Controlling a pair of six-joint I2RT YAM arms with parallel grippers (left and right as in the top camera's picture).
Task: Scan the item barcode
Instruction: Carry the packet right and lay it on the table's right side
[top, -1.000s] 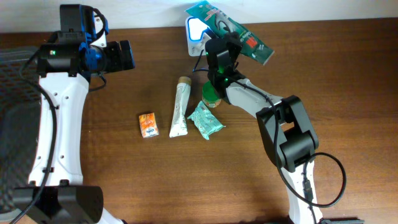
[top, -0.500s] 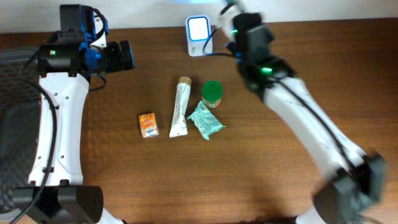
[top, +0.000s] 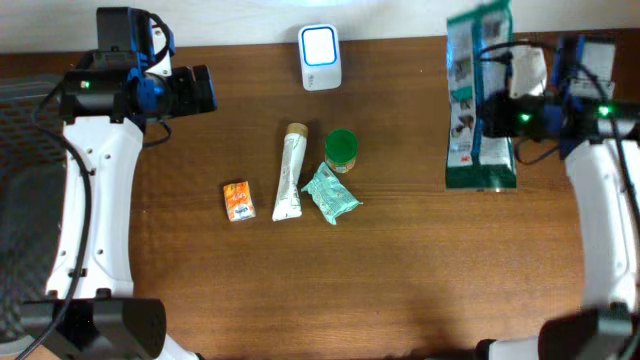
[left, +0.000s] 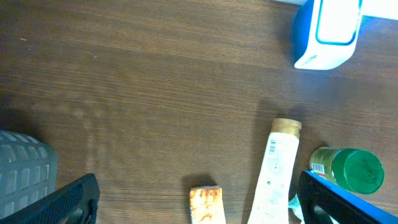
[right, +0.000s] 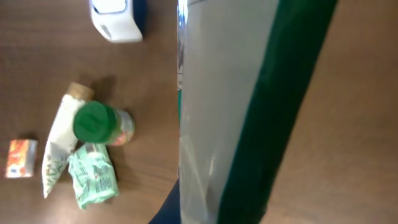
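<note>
Packet (top: 478, 100), silvery with a dark green edge, hangs over the table's (top: 400, 290) right side, pinched by the right gripper (top: 516, 110). In the right wrist view it fills the near field and hides most of the fingers. Its print is too blurred to read, and no barcode can be made out. Beyond it on the wood lie a small orange box (top: 237, 201), a white tube (top: 290, 172), a crumpled green sachet (top: 331, 194) and a green-capped jar (top: 341, 150), the jar just beside the sachet. Left gripper (top: 190, 90) hovers at the far left with its jaws spread wide and nothing between them; its wrist view shows both fingertips. Scanner (top: 320, 45) stands at the far edge, well apart from the packet.
</note>
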